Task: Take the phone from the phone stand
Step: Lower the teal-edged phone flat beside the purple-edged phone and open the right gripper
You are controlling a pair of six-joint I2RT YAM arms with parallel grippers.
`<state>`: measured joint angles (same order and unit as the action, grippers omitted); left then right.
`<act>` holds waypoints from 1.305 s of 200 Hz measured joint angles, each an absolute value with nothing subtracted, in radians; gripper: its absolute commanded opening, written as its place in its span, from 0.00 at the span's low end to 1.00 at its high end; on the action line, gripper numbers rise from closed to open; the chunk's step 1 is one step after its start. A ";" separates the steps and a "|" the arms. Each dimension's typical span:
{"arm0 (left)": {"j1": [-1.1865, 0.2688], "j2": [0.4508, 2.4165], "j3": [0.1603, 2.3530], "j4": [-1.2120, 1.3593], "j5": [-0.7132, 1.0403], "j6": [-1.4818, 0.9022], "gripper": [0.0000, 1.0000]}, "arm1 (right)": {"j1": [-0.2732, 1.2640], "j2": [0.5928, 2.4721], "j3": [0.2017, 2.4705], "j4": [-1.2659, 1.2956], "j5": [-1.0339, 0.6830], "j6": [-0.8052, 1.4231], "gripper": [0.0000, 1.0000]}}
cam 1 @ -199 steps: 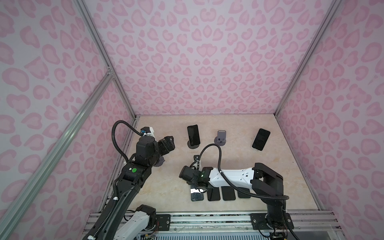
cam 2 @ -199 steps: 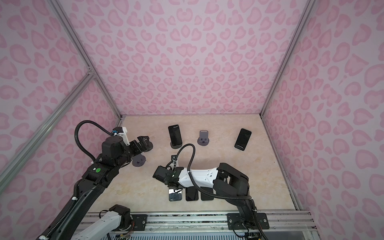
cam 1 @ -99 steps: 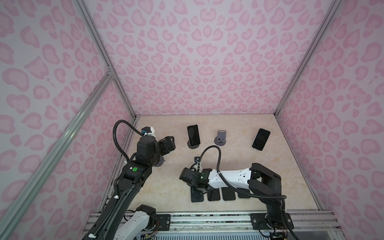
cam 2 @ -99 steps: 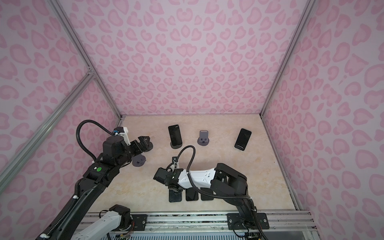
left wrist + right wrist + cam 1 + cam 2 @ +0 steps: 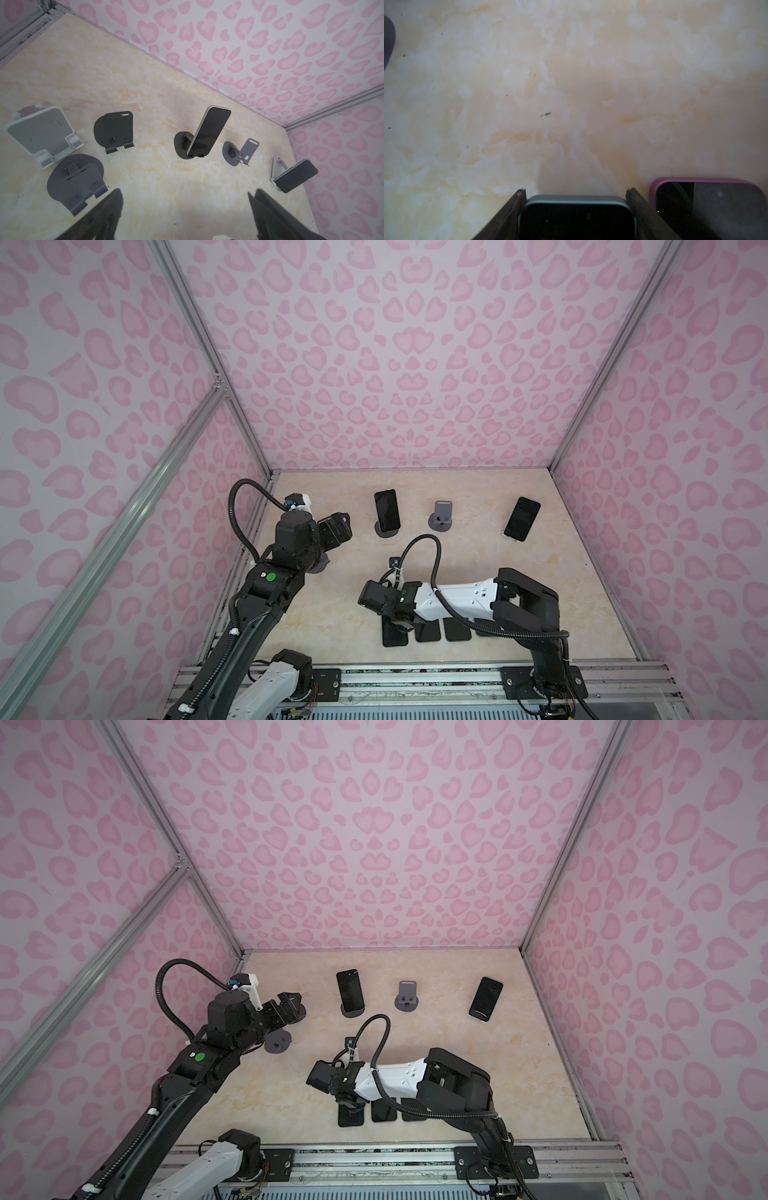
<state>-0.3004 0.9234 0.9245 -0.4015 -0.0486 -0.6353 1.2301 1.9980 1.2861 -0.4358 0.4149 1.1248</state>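
My right gripper (image 5: 576, 190) is shut on a dark phone with a grey rim (image 5: 576, 216), one finger on each long side. In both top views this phone (image 5: 394, 640) (image 5: 351, 1117) lies flat on the table at the left end of a front row of phones, under the right wrist. At the back, a black phone (image 5: 387, 510) (image 5: 209, 133) leans on a dark round stand (image 5: 179, 145). My left gripper (image 5: 340, 526) (image 5: 184, 192) hovers open and holds nothing, left of that stand.
An empty grey stand (image 5: 441, 516) and a phone on a white stand (image 5: 522, 518) are at the back. Three empty stands sit at the left: white (image 5: 39, 133), dark (image 5: 116, 131) and grey (image 5: 76, 185). A pink-cased phone (image 5: 708, 207) lies beside the held one.
My right gripper has lowered the phone from a raised tilt to flat on the table at the left end of the front row. The left arm has barely moved.
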 measured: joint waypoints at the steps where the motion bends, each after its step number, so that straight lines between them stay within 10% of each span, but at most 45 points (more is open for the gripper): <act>1: -0.300 0.923 0.925 -0.402 -0.049 -0.635 1.00 | 1.230 1.998 1.286 -0.436 0.415 1.125 0.67; 261: -0.300 0.937 0.925 -0.401 -0.033 -0.638 0.99 | 1.209 2.024 1.281 -0.396 0.437 1.100 0.82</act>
<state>-0.3004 0.9371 0.9245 -0.4011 -0.0334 -0.6384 1.2087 2.0243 1.2812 -0.3958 0.4370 1.1004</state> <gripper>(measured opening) 0.995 0.806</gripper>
